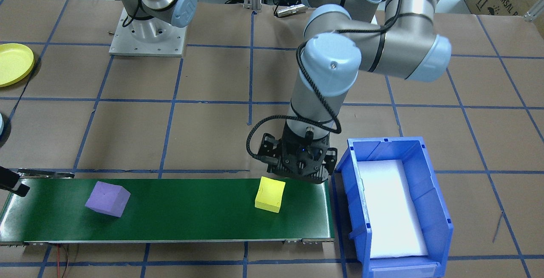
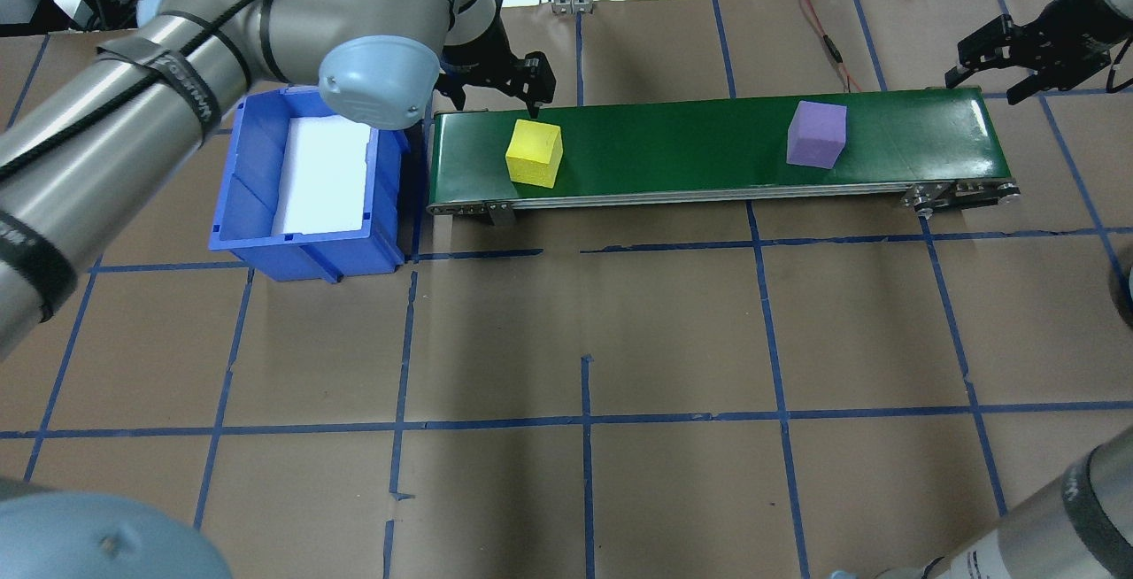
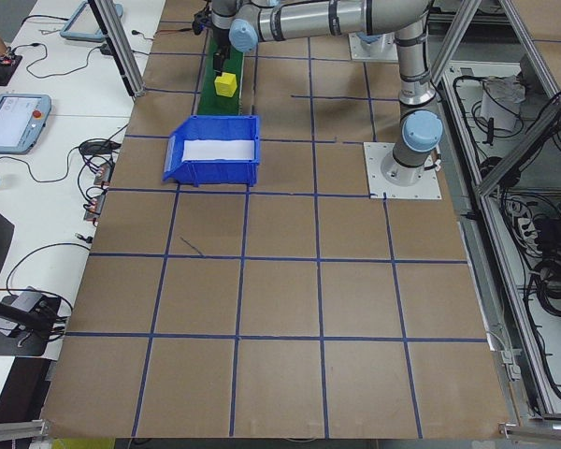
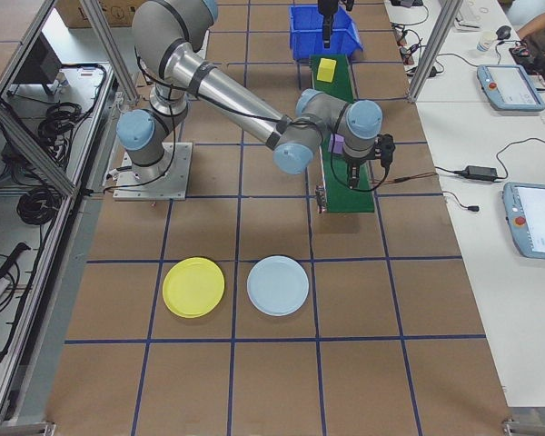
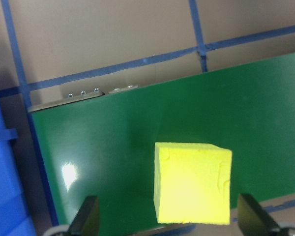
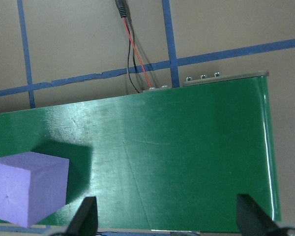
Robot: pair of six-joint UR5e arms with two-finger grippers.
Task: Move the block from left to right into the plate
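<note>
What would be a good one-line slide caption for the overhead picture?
Two open grippers, left gripper and right gripper, move above a green conveyor carrying a yellow block and purple block.

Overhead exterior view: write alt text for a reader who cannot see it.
A green conveyor belt carries a yellow block near its left end and a purple block toward its right. The open left gripper hangs just behind the yellow block, beside a blue bin; the open right gripper hangs above the belt's right end.
</note>
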